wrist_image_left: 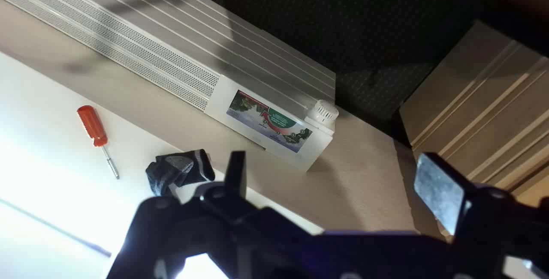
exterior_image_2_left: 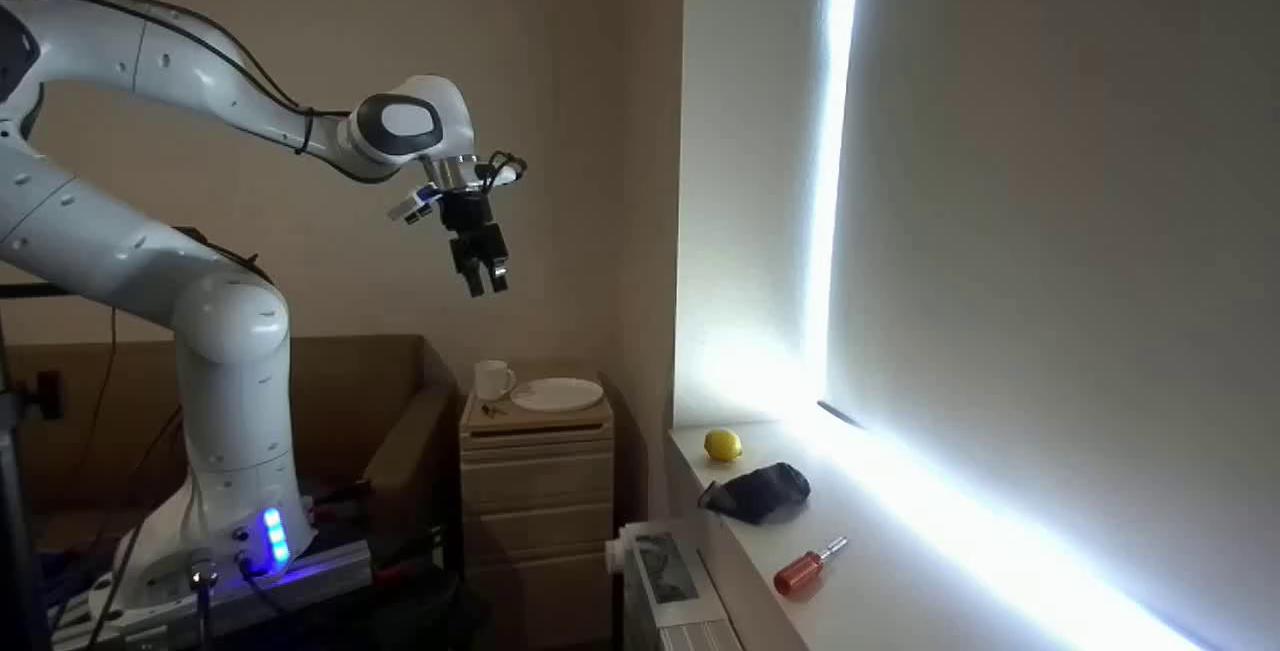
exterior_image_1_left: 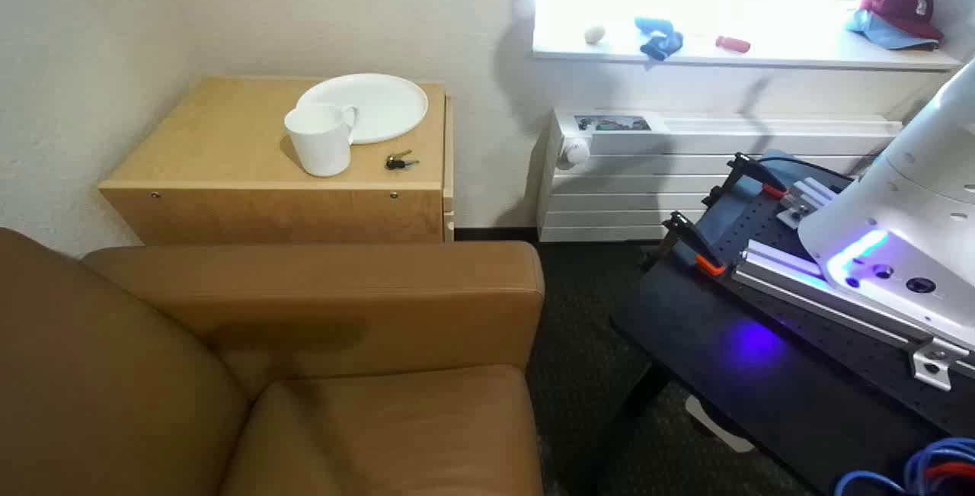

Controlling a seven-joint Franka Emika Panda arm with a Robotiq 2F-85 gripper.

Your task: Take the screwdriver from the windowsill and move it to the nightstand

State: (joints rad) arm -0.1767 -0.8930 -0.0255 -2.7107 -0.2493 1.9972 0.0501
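Observation:
The screwdriver has a red handle and a metal shaft. It lies on the white windowsill [exterior_image_2_left: 890, 601] near its front edge, in both exterior views [exterior_image_1_left: 733, 44] [exterior_image_2_left: 800, 574] and at the left of the wrist view [wrist_image_left: 92, 124]. The light wooden nightstand [exterior_image_1_left: 221, 134] stands in the corner; its drawer front shows in an exterior view [exterior_image_2_left: 538, 491] and at the right of the wrist view [wrist_image_left: 480, 103]. My gripper [exterior_image_2_left: 488, 289] is open and empty, high in the air, apart from the screwdriver. In the wrist view [wrist_image_left: 339, 180] its fingers are spread wide with nothing between them.
A white mug [exterior_image_1_left: 320, 142], a white plate [exterior_image_1_left: 381, 104] and keys [exterior_image_1_left: 401, 161] are on the nightstand. A lemon [exterior_image_2_left: 723, 445], a dark cloth [exterior_image_2_left: 757, 493] and a cap [exterior_image_1_left: 899, 8] are on the sill. A radiator [exterior_image_1_left: 632, 176] is below it. A brown sofa [exterior_image_1_left: 320, 275] stands by the nightstand.

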